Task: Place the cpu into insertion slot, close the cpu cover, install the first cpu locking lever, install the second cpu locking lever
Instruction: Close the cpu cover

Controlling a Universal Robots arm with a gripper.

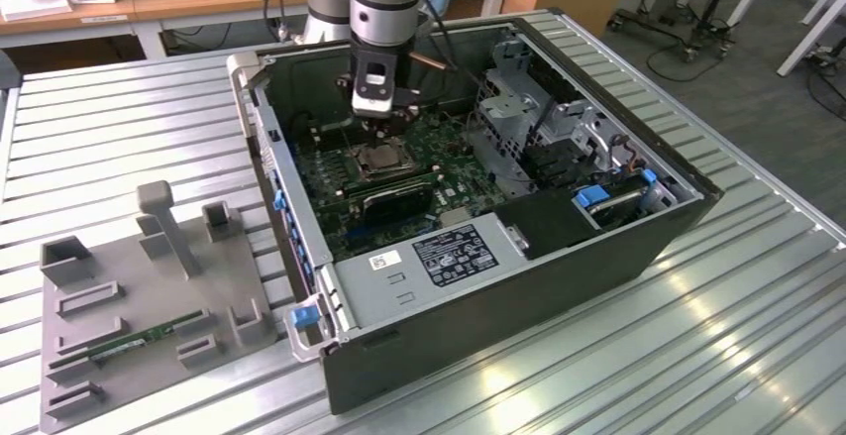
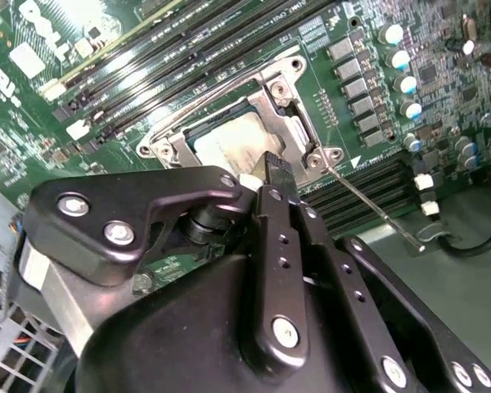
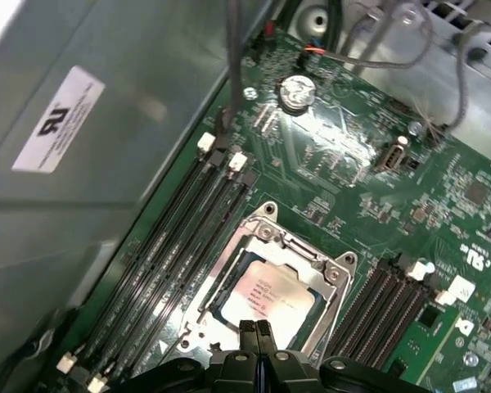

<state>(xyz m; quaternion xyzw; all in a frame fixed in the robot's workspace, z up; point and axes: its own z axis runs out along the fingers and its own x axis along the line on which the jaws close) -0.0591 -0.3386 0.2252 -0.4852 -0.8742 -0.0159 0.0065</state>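
Note:
The cpu (image 3: 270, 296), a silvery-tan square chip, lies in the insertion slot (image 1: 376, 163) on the green board inside the open computer case. The cpu cover (image 3: 304, 255), a silver frame, lies flat around the chip; in the second wrist view the cpu (image 2: 233, 141) shows through the cover (image 2: 293, 123). My gripper (image 3: 256, 329) hangs just above the socket's edge, shut, with nothing between its fingers (image 2: 277, 168). One thin locking lever (image 2: 376, 209) sticks out from the socket's corner across the memory slots; another (image 2: 217, 86) runs along the socket's side.
Long black memory slots (image 3: 188, 237) flank the socket on both sides. The case wall (image 3: 90, 164) and a drive cage (image 1: 529, 118) close in the board. A grey fixture (image 1: 133, 286) holding a green memory stick (image 1: 139, 341) lies at the exterior view's left.

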